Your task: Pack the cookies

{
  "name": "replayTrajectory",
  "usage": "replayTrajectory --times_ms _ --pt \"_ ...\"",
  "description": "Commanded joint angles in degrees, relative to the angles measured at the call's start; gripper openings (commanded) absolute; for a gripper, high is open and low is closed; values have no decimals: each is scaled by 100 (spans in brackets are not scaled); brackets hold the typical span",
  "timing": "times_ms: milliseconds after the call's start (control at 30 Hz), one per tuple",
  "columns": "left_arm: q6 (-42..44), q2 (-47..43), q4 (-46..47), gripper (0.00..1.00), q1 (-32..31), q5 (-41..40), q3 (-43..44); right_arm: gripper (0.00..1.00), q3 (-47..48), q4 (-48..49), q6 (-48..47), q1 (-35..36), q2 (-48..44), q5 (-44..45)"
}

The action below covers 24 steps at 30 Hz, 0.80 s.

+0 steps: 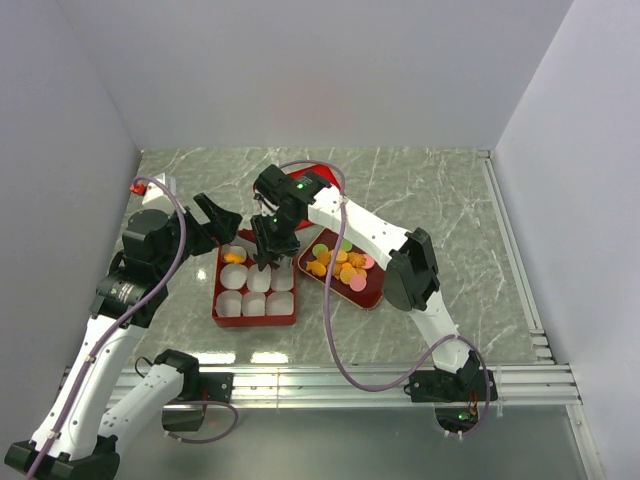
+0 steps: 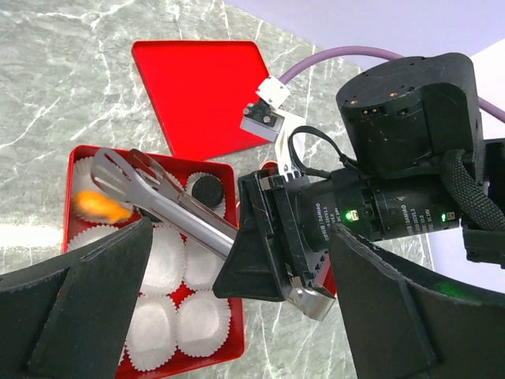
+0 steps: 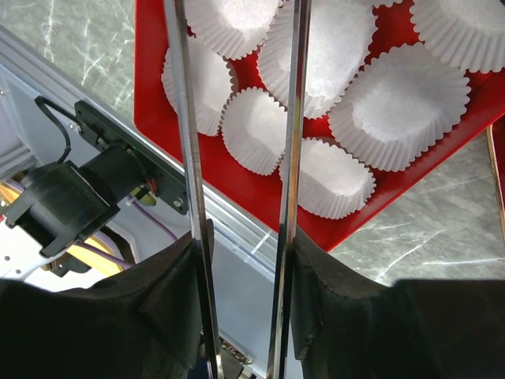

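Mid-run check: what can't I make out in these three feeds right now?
- Right wrist view: the tongs run off the top edge, so their tips and anything between them are cut off.
- Left wrist view: the orange cookie is blurred; its shape is unclear.
- Top view: the right claw covers part of the box; the cookies on the tray are too small to count.

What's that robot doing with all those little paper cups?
It's packing cookies. The right arm's fingers grip metal tongs over the red box of white paper cups. An orange cookie and a black cookie sit in cups. More cookies wait on the red tray. The left fingers hang open, holding nothing.
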Motion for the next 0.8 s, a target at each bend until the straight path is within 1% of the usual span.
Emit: replayTrajectory --times_ms 0,167,367,400,467,533,567,633,667,733,767 --pt "-8 -75 137 100 -6 130 185 48 69 188 21 34 -177 97" --pt "1 -92 137 99 -6 130 193 48 210 30 30 34 -308 245" --pt "28 -110 111 99 -6 121 220 48 175 -146 39 -27 -800 535" --pt "28 -110 93 100 -6 -79 237 48 96 -172 22 -45 -983 580" --pt "28 -101 40 99 -6 -160 264 48 -53 -225 -22 -89 -1213 746" --pt "45 -66 32 100 3 -186 299 48 -439 -225 -49 -168 -1652 896" --pt "19 -57 23 99 -6 -221 299 48 -815 -225 -66 -203 -1819 966" --pt "-60 -22 31 100 3 -309 273 47 -1264 -156 -67 -343 -2346 1142" --pt "-69 -13 49 99 -6 -309 264 47 -1737 -129 -58 -396 -2696 1195" --pt "-43 22 93 99 -6 -222 255 47 -2222 -50 -58 -572 -3031 1283" --pt "-17 48 110 100 3 -178 255 47 -2642 -49 -58 -633 -3320 1327"
